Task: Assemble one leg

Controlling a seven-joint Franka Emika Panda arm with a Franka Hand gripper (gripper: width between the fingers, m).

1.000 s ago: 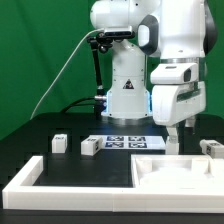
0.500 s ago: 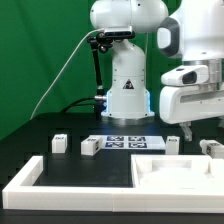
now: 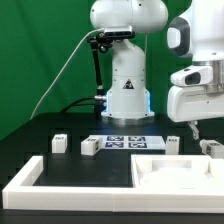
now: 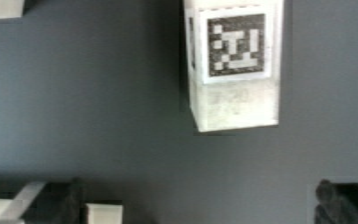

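White plastic leg (image 4: pixel 229 65), tag face toward the wrist camera, lies on the dark desk (image 4: pixel 87 110) ahead of the pincer (image 4: pixel 194 192) and apart from it. Fingers (image 4: pixel 30 198) show as dark shapes, set wide, nothing held between them. Small white bit (image 4: pixel 101 212) just beside one finger; cannot tell what it is.

Exterior view only: pincer (image 3: pixel 189 128) hangs above the desk (image 3: pixel 30 140), touching no part. Leg A (image 3: pixel 172 143) and leg B (image 3: pixel 212 148) stand below it, one to each side. Leg C (image 3: pixel 90 146) and leg D (image 3: pixel 60 143) are well apart from it, beyond the marker board (image 3: pixel 125 142).

The finger gap is unclear here; only the wrist view shows it. Cannot tell which exterior leg is the wrist view's.
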